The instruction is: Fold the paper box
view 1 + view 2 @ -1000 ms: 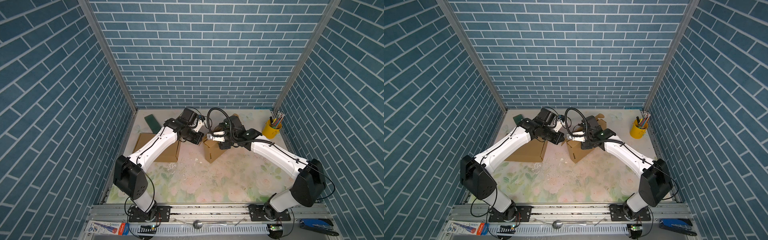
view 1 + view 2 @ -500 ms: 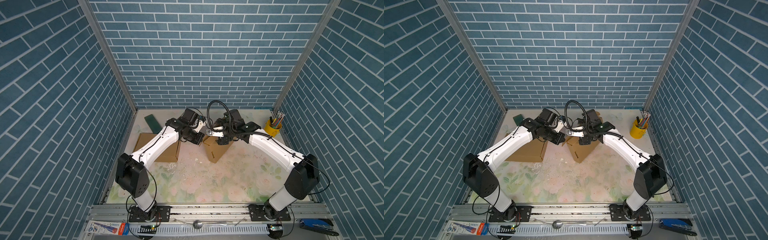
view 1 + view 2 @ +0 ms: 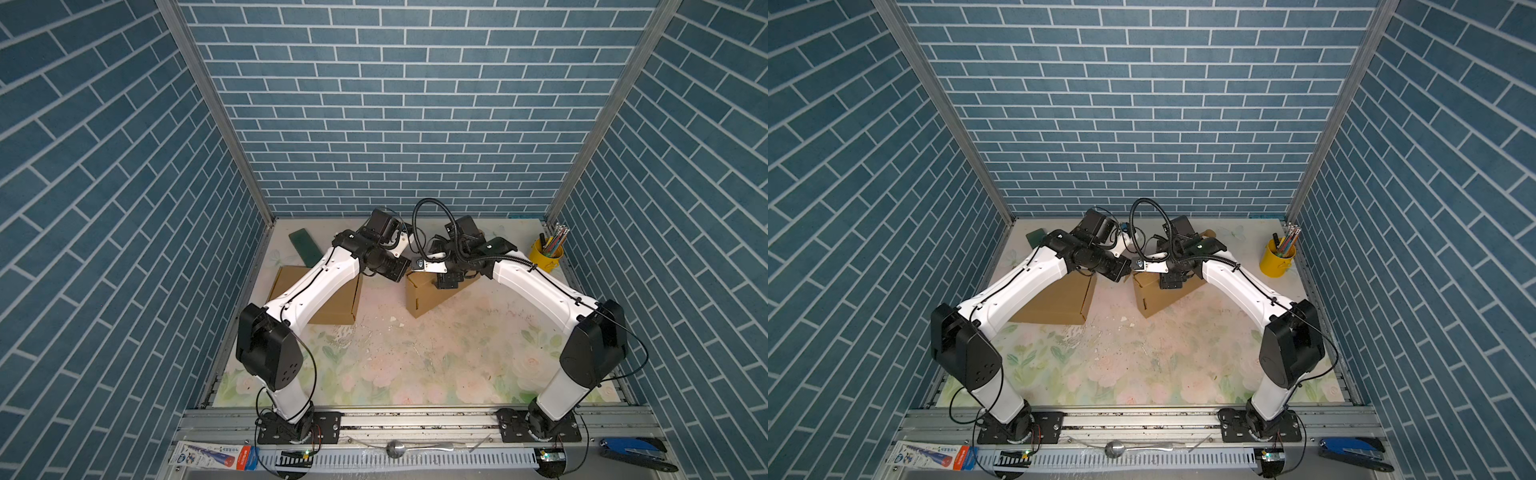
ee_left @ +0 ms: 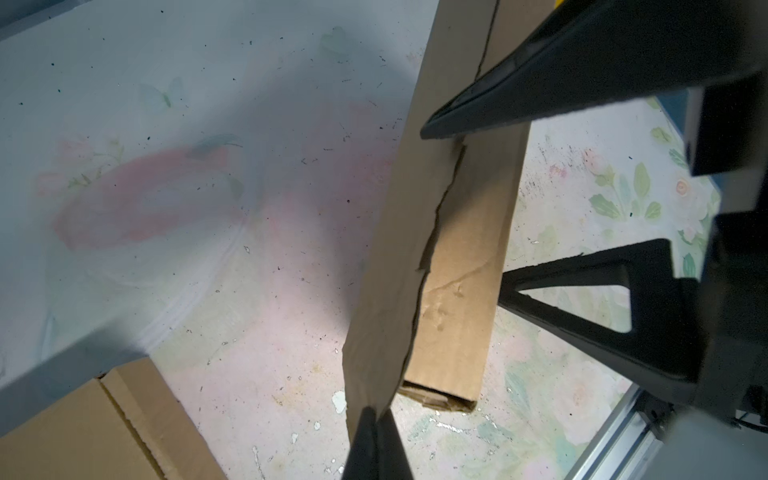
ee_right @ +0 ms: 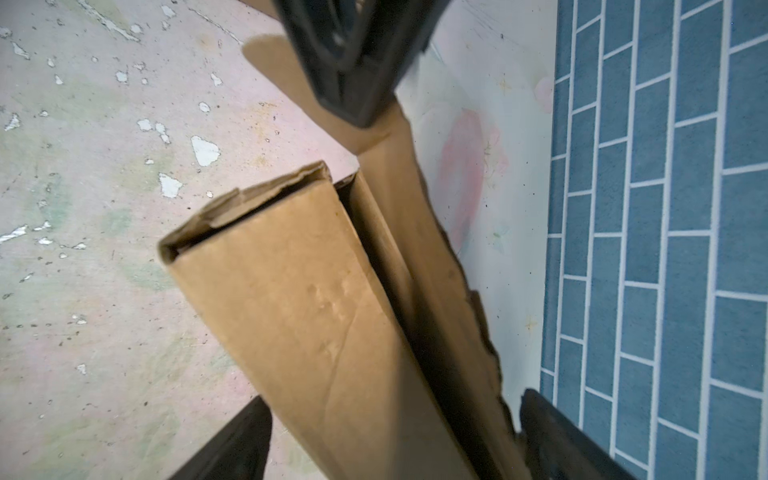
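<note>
Over the last second the right gripper (image 5: pixel 390 397) has barely been moved, and it is now held over the paper box (image 3: pixel 422 299). Its fingers (image 5: pixel 239 440) are spread wide, one on each side of the box's folded body. Whether the walls are touched cannot be told. The left gripper (image 4: pixel 376 419) has been moved only slightly: its fingers are pinched flat on the end of a long flap (image 4: pixel 405 199) whose edge is torn, and the flap is held up beside the body. From this it is judged that the flap is about to be closed against the body while the body is steadied from above, so the fold is only partly done.

The box is found at the back centre of the worktop (image 3: pixel 415 365), between the two wrists.

The following are counted:
- Two arms.
- Two cardboard pieces: the box in work and a flat carton (image 3: pixel 338 305) lying under the left arm.
- One dark green block (image 3: pixel 305 247).
- One yellow cup (image 3: pixel 544 262) of pencils.
- One spoon (image 3: pixel 395 451) on the front rail.
</note>
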